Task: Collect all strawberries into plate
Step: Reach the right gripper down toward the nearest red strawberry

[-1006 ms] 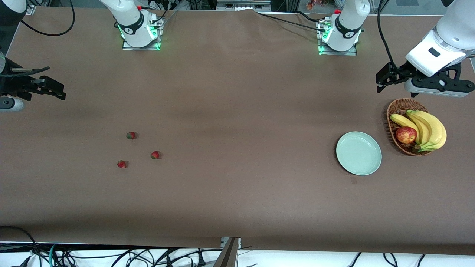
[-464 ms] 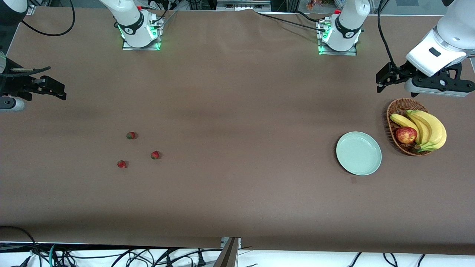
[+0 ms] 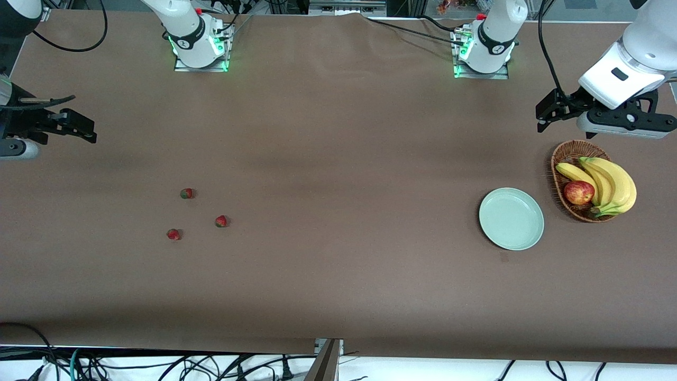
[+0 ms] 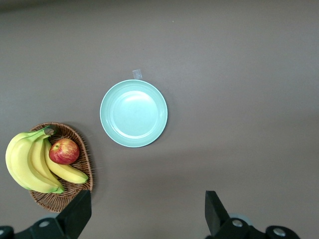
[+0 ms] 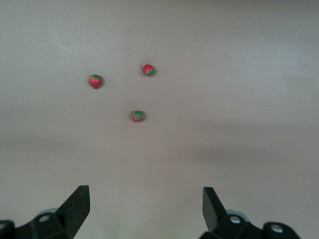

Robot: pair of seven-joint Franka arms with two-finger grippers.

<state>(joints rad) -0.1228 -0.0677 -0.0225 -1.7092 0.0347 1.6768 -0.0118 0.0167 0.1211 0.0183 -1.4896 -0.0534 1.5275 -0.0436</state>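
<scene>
in the front view, three strawberries lie on the brown table toward the right arm's end, well apart from the plate: one strawberry lies farthest from the camera, a second strawberry is nearer and more toward the middle of the table, and a third strawberry is nearest the camera. the pale green plate sits bare toward the left arm's end, just beside a wicker basket that holds bananas and an apple. the right gripper hangs in the air over the bare table at the right arm's end, with nothing in it. the left gripper hangs over the table close to the basket, also with nothing in it. in the left wrist view, the left gripper has its fingers spread wide with nothing between them, and below it lie the plate, the basket, the bananas and the apple; a small scrap of tape lies on the table touching the plate's rim. in the right wrist view, the right gripper also has its fingers spread wide and bare, and the three strawberries lie on the table apart from each other and well clear of the fingertips.
</scene>
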